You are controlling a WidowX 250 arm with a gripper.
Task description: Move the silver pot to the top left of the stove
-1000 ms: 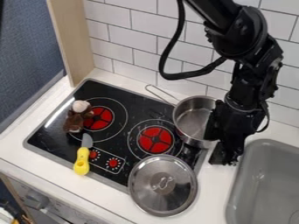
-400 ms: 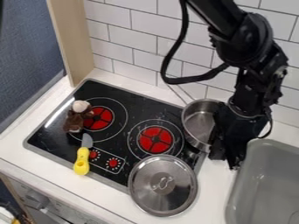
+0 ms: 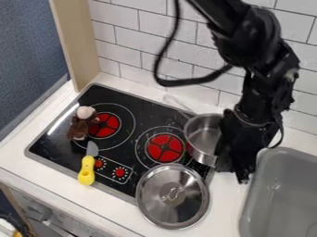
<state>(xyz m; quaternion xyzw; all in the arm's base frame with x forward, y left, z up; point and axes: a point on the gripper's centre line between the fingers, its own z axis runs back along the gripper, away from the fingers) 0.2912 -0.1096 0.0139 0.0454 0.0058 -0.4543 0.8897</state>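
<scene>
The black gripper [image 3: 230, 162] hangs at the right edge of the stove, shut on the right side wall of the silver pot [image 3: 199, 134]. The pot looks a little tilted over the stove's right edge, right of the front red burner, its handle pointing to the upper left. Part of its right side is hidden behind the gripper. The black stove [image 3: 145, 111] has one red burner on the left, with a brown toy against it, and another nearer the pot.
A metal lid [image 3: 173, 196] lies at the stove's front right corner. A yellow-handled knife [image 3: 86, 170] and the brown toy [image 3: 80, 124] are on the left. The grey sink [image 3: 282, 196] is at the right, the tiled wall [image 3: 148, 46] behind.
The pot and gripper first shifted right together, then came back left and slightly toward the front. The pot's handle has swung with them. Lid, knife and toy have stayed put.
</scene>
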